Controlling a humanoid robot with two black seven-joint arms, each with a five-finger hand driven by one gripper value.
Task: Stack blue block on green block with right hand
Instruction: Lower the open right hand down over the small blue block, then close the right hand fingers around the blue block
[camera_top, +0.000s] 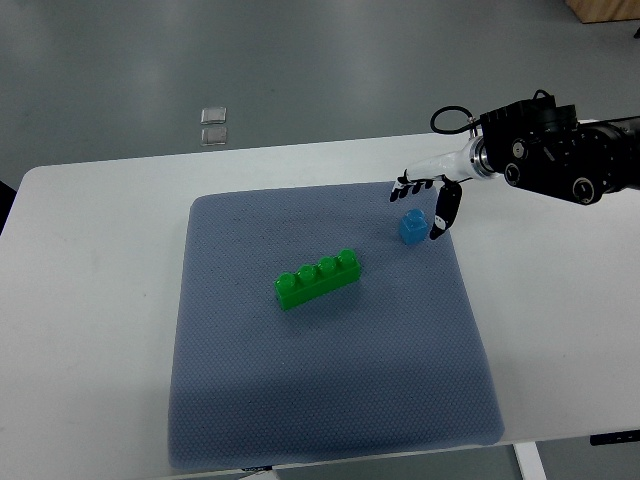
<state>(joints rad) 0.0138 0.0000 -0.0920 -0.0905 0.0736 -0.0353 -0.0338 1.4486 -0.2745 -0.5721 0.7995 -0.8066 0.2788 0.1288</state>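
A small blue block (412, 227) stands on the grey-blue mat (320, 380) near its upper right corner. A long green block (319, 278) with four studs lies near the mat's middle, tilted, well to the left of the blue one. My right hand (425, 205) comes in from the right edge and hovers around the blue block with its fingers spread: several fingertips (404, 189) sit just behind the block and the thumb (442, 215) hangs at its right side. I see no contact with the block.
The mat lies on a white table (90, 300). Two small clear squares (213, 124) lie on the floor beyond the table's far edge. The black forearm (560, 155) stretches over the table's right part.
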